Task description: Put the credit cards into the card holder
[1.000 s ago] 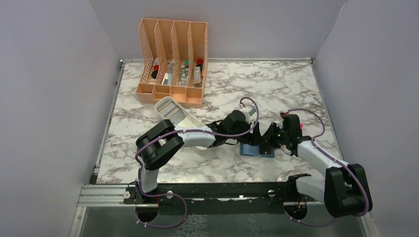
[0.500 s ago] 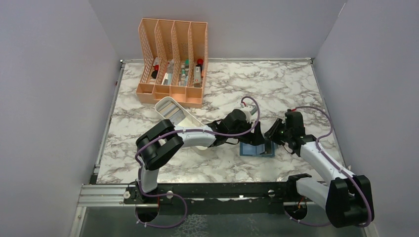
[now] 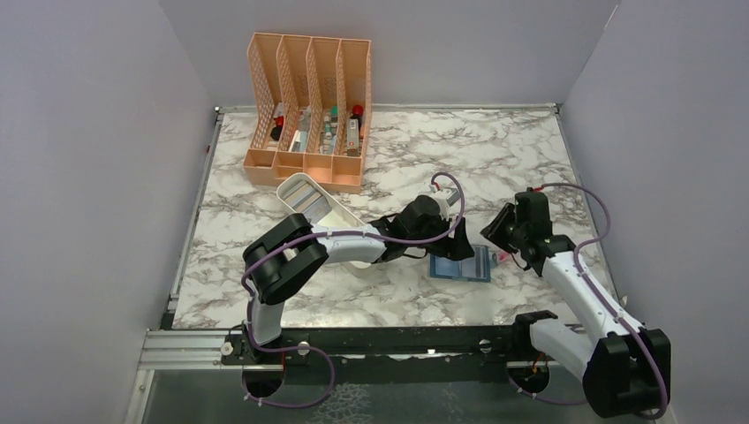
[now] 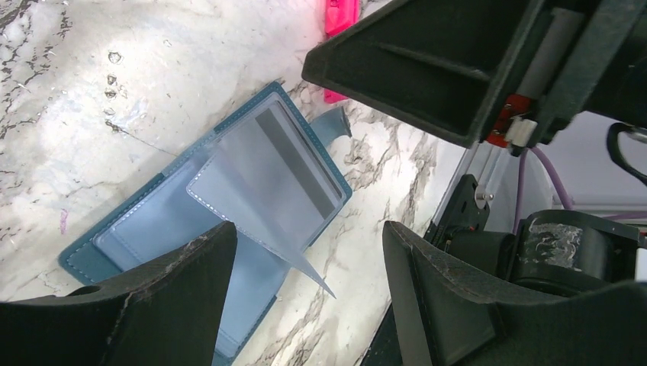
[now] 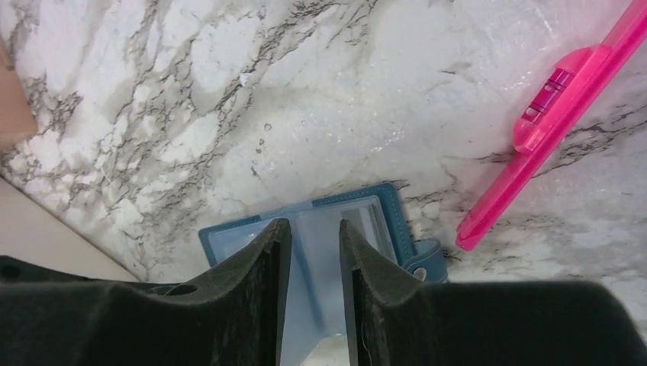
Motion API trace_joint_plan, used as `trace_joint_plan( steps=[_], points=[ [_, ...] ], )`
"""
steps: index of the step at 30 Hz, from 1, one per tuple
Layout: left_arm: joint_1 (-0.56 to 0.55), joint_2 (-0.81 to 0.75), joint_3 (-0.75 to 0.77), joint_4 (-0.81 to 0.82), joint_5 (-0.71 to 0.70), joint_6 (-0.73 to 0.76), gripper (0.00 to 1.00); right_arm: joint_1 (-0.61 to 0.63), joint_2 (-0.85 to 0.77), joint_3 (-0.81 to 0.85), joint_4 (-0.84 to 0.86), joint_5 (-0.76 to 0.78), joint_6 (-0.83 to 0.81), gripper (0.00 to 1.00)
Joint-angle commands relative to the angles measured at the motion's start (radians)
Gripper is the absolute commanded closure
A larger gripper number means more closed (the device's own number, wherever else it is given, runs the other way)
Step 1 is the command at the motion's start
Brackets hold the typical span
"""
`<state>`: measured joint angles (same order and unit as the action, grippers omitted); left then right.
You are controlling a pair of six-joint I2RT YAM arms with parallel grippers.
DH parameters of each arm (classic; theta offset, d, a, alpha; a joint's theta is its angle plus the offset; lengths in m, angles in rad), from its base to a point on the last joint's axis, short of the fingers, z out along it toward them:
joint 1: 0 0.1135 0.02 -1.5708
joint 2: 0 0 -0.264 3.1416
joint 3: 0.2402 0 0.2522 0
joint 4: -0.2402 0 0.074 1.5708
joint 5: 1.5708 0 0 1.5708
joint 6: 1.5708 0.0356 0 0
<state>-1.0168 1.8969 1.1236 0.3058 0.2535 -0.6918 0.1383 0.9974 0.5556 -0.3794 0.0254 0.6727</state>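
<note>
- Where the marble table (image 3: 495,150) comes toward its near edge, on the right half, the card holder (image 3: 459,268) is laid open and flat, turned a little against that edge.
- Bare marble is seen behind it up to the far edge. To the left, the room is taken by the left arm (image 3: 353,240) and a long white tray (image 3: 291,187). A peach mesh organizer (image 3: 309,97) is set at the far left.
- A pink plastic bar (image 5: 549,130), long and narrow, is laid just to the right of the card holder. Its lower end is near the snap tab but apart from it.
- The left gripper (image 4: 305,229) is held over the card holder with its fingers wide apart, and nothing is gripped. Whether one finger touches the cover cannot be told.
- The right gripper (image 5: 309,225) is held above the right part of the card holder. Only a narrow gap is seen between its fingers, and nothing is clamped in it.
- The card holder is made with a teal stitched border, a lighter blue-grey inside and soft clear sleeves. One sleeve stands up from the rest with a free pointed corner.
- One card (image 4: 294,164), thin and pale grey with a dark stripe, is seen inside a clear sleeve. Flat grey pieces are seen in the white tray, too small to be told as cards.
</note>
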Motion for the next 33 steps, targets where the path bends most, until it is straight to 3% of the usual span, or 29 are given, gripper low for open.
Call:
trace_joint_plan(
  steps=[1,6,14,21,27,33],
  points=[
    [-0.009,0.001,0.013,0.001,-0.013,0.030,0.27,0.006,-0.042,0.031,-0.027,-0.064,-0.026,0.65],
    [-0.009,-0.023,0.017,-0.072,-0.060,0.046,0.27,0.006,-0.036,-0.006,0.029,-0.231,-0.069,0.67],
    [-0.009,-0.145,0.002,-0.288,-0.257,0.125,0.28,0.006,0.025,-0.081,0.120,-0.467,-0.158,0.69],
    [0.012,-0.284,0.018,-0.517,-0.439,0.246,0.28,0.006,0.013,-0.081,0.114,-0.517,-0.191,0.69],
    [0.130,-0.400,0.028,-0.686,-0.463,0.367,0.30,0.006,0.001,-0.071,0.123,-0.553,-0.190,0.68],
    [0.321,-0.526,-0.003,-0.769,-0.407,0.535,0.38,0.006,-0.020,-0.059,0.117,-0.568,-0.192,0.68]
  ],
)
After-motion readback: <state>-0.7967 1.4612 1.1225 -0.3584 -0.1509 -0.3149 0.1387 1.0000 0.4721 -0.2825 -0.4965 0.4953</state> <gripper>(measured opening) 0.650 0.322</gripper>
